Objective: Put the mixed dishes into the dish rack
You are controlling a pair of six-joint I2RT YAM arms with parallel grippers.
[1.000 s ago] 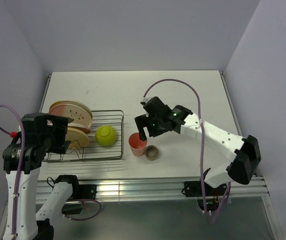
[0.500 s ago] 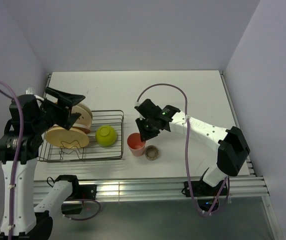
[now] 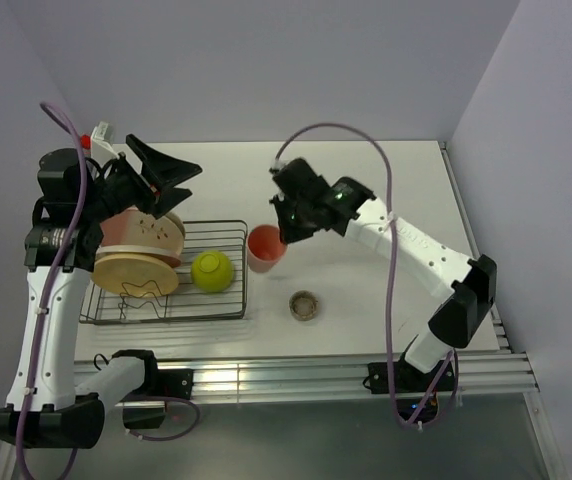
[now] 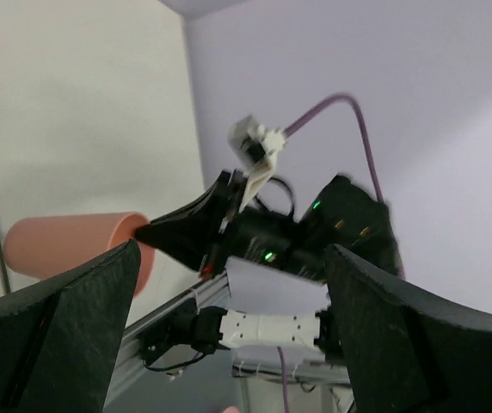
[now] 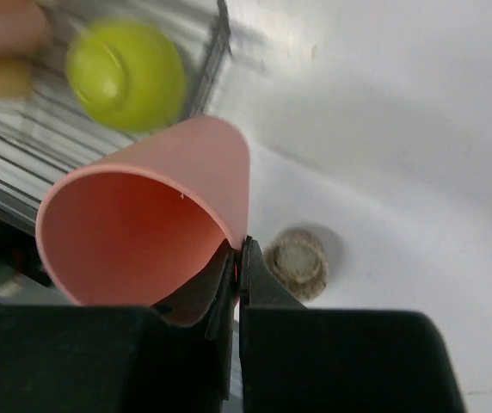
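Now right gripper [image 5: 238, 256] has pinched and lifted pink cup [image 5: 190, 168]; left gripper [image 4: 230, 252] gapes empty.

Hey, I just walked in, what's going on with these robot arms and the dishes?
The right gripper is shut on the rim of a pink cup, holding it tilted beside the dark wire dish rack. The rack already holds round cream and pink plates and a yellow-green bowl. The left gripper hovers open above the plates. A tiny grey-brown cup sits on the table.
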